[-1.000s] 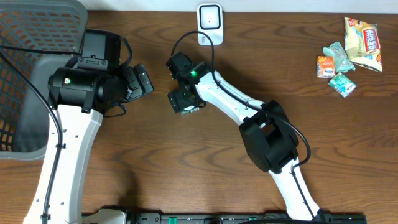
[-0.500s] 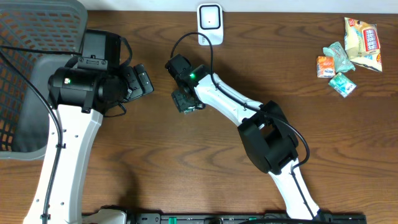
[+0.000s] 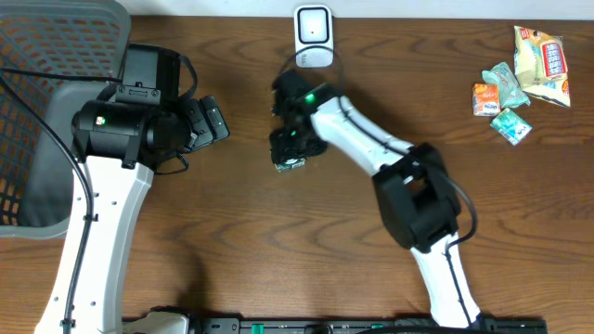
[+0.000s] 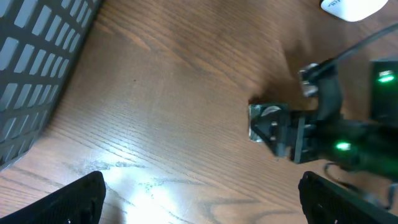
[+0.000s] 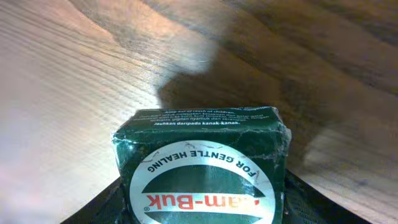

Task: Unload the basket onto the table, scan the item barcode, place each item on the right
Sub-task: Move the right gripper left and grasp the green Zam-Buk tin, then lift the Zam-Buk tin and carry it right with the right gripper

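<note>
The right end effector (image 3: 290, 158) now sits further toward 3 o'clock, its jaws drawn narrower against the green box (image 5: 202, 168).

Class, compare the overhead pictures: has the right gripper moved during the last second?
Yes. The right gripper, with the green box between its fingers, has shifted toward the picture's right, coming closer to a line straight below the white scanner.

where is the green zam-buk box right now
In the overhead view the Zam-Buk box is near the centre, between the fingers of the right pincer, just on the near side of the white scanner at the far edge.
</note>
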`<action>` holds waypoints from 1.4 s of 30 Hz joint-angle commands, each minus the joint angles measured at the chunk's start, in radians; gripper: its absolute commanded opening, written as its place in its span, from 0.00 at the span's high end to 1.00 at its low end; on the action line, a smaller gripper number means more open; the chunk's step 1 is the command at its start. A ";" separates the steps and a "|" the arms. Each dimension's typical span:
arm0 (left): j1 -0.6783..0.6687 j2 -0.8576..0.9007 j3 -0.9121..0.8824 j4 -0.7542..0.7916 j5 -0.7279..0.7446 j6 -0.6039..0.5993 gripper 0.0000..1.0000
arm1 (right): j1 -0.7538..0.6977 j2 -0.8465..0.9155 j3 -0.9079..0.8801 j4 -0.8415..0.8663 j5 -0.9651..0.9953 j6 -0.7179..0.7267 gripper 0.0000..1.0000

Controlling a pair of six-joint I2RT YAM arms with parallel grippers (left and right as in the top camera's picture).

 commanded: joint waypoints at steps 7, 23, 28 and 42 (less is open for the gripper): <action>0.002 -0.005 0.010 -0.004 -0.010 0.006 0.02 | -0.172 -0.042 -0.010 -0.066 -0.413 0.013 0.46; 0.002 -0.005 0.010 -0.004 -0.010 0.006 0.02 | -0.324 -0.042 -0.010 -0.024 -1.026 0.421 0.55; 0.002 -0.005 0.010 -0.004 -0.010 0.006 0.02 | -0.353 -0.042 -0.010 -0.006 -1.025 0.732 0.64; 0.002 -0.005 0.010 -0.004 -0.010 0.006 0.02 | -0.367 -0.042 -0.010 0.352 -0.919 1.199 0.68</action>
